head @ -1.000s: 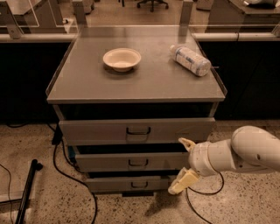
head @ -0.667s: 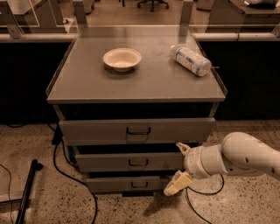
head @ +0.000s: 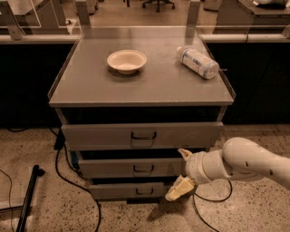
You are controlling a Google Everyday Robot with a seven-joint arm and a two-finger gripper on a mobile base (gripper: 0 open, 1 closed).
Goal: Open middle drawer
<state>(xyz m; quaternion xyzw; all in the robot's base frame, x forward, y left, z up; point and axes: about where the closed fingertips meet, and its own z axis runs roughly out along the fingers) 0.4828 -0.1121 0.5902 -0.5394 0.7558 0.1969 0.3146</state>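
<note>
Closest to me is the speckled floor point(head: 50, 215), with a thin black pole point(head: 26, 201) leaning low on the left and a dark cable point(head: 63, 174) trailing from the cabinet's foot. From the right, low down, the robot's white arm point(head: 253, 162) reaches in, and its gripper point(head: 181, 172) sits at the right end of the drawer stack. The two pale fingers point(head: 177, 189) are spread apart, one above the other. The upper tip is level with the top edge of the middle drawer point(head: 108, 168) and the lower one hangs down beside the bottom drawer point(head: 115, 191). They pinch nothing, and I cannot tell whether they touch the metal.

The middle drawer is the second grey front down, between the wide top drawer point(head: 99, 135) and the narrow bottom one. Its small dark handle point(head: 143, 169) is at the centre of the front, to the left of the gripper and apart from it. A dark gap shows above the front.

Further back, on the grey cabinet top point(head: 90, 90), stands a pale bowl point(head: 127, 60), left of middle. A plastic bottle point(head: 197, 62) lies on its side near the middle of the right edge, well apart from the bowl. Behind the cabinet runs a light rail point(head: 36, 38), and beyond that an office chair base point(head: 157, 3).
</note>
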